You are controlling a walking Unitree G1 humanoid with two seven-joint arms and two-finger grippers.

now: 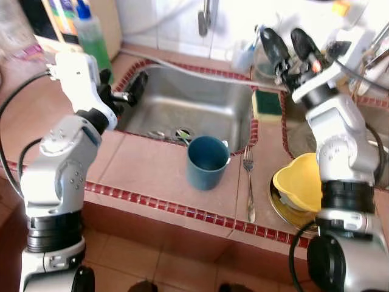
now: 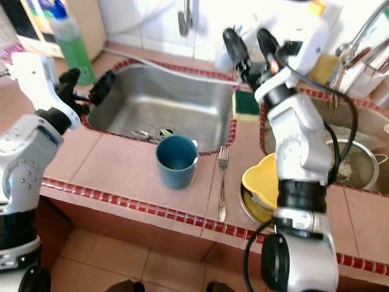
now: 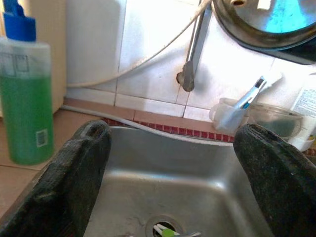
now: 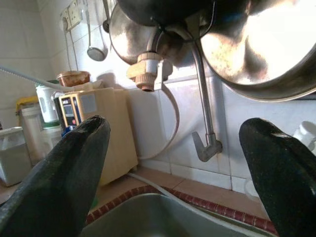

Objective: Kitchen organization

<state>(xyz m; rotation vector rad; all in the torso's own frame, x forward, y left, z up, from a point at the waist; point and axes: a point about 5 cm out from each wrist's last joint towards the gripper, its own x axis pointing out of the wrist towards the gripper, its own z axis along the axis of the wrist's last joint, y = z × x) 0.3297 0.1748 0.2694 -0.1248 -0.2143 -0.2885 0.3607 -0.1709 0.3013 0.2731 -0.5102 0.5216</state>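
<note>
Crockery waits on the tiled surface [image 1: 152,170] in front of the stainless sink [image 1: 200,103]: a teal mug [image 1: 206,161] stands upright on the near rim, a fork [image 1: 248,182] lies just right of it pointing away from the robot, and a yellow bowl [image 1: 299,179] sits tilted in a metal dish at the right. Both claws hang released and grasp nothing. The left claw [image 1: 124,91] hovers over the sink's left edge, near the green dish soap bottle [image 1: 94,39]; the right claw [image 1: 289,42] is raised above the far right corner, close to a green sponge [image 1: 267,103].

Judging by the layout, the mug is the likely next pick. A good approach would bring a claw down beside it, fingers straddling the wall, keeping clear of the fork and the handle on its right.

The left wrist view adds the drain with scraps of cutlery in it, the tap [image 3: 190,59] and a cup holding a toothbrush [image 3: 229,113]. The right wrist view shows hanging pans and a ladle on the wall.
</note>
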